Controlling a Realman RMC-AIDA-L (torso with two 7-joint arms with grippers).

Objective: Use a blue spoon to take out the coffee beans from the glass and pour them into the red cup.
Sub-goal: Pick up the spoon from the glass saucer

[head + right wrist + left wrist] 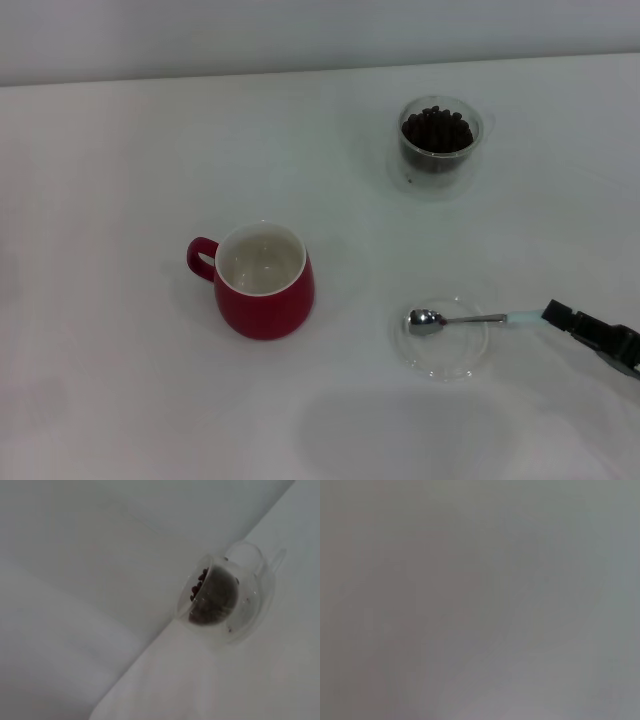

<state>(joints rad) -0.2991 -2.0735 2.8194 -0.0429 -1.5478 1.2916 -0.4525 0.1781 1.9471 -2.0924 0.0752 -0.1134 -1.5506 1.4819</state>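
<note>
Coffee beans (437, 130), dark and heaped, are sitting unscooped in the clear double-walled glass (440, 150); the red ceramic cup (264, 283) is standing empty. The right gripper (553, 314) is reaching the pale-blue-handled metal spoon (455, 320); whether its fingers are grasping cannot be told.

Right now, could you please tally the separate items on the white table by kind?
Red ceramic mugs: 1
Clear double-walled glasses holding dark coffee beans: 1
Flat clear dishes: 2
Metal teaspoons with pale blue handle: 1
Total: 5
</note>
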